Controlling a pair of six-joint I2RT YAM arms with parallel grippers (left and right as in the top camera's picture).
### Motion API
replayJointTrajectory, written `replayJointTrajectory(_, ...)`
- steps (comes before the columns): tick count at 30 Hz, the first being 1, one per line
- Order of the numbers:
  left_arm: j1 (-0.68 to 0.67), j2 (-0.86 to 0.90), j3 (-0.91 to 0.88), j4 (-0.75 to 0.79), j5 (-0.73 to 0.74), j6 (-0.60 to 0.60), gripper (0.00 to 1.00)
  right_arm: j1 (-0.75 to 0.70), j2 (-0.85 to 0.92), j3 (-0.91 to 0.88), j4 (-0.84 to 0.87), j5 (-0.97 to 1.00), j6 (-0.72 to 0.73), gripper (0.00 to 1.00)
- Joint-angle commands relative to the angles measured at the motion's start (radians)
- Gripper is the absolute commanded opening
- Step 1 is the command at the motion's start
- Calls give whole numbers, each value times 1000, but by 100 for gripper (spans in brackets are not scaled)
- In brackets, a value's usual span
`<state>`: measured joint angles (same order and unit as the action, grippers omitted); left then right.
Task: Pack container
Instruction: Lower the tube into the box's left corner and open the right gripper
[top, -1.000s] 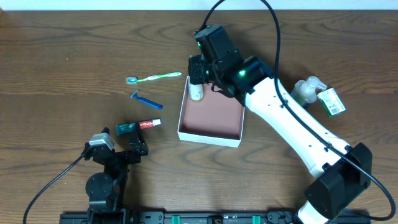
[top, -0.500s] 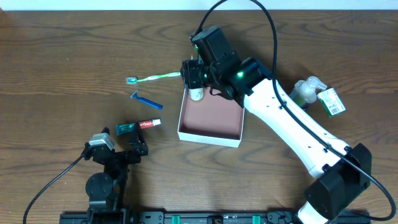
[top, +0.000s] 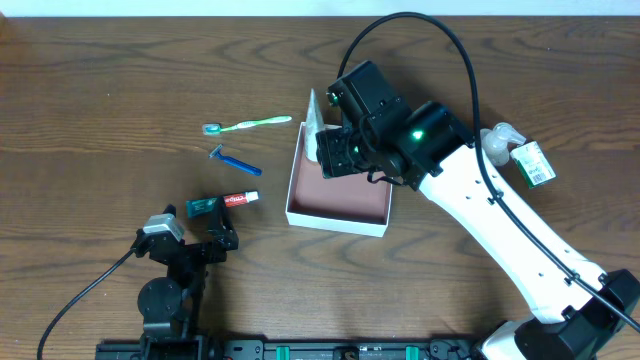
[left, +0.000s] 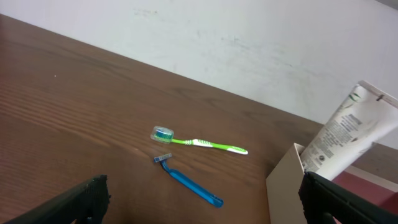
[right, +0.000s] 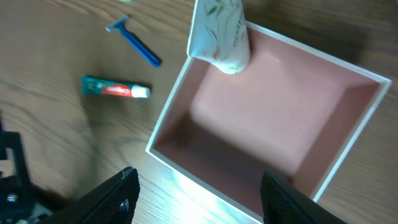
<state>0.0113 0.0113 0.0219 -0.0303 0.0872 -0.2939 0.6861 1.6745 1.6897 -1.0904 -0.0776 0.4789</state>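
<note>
The container (top: 336, 222), a shallow white-walled box with a pinkish-brown inside, sits mid-table. A white tube (top: 313, 113) leans upright in its back left corner, its top over the rim. My right gripper (top: 340, 156) hovers open and empty over the box. In the right wrist view the box floor (right: 273, 124) and the tube (right: 219, 31) lie beyond the open jaws (right: 202, 199). My left gripper (top: 212, 243) rests open at the front left. Its wrist view shows the jaws (left: 199, 211), the tube (left: 347, 135) and the box wall (left: 286, 190).
Left of the box lie a green toothbrush (top: 248, 124), a blue razor (top: 234, 161) and a small green-and-red toothpaste tube (top: 224, 203). At the right stand a pale bottle (top: 492, 148) and a green carton (top: 533, 163). The right arm crosses the table's right half.
My right gripper let go of the white tube, which now leans in the box's back left corner. The gripper drew back to the right and toward the front. The left arm stayed still.
</note>
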Motion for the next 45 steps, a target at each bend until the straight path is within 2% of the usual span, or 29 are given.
replayJointTrajectory(1,5,0,-18,-32,18,5,98,9,7,10,-36,48,-24,64)
replayJointTrajectory(6,5,0,-18,-32,18,5,98,9,11,-91,-65,55,-14,62)
replayJointTrajectory(11,5,0,-18,-32,18,5,98,9,11,-297,83,40,29,62)
replayJointTrajectory(16,5,0,-18,-32,18,5,98,-2,11,-421,193,35,65,61)
replayJointTrajectory(30,5,0,-18,-32,18,5,98,-62,11,-458,160,96,61,61)
replayJointTrajectory(45,5,0,-18,-32,18,5,98,-103,9,-435,168,77,-5,61)
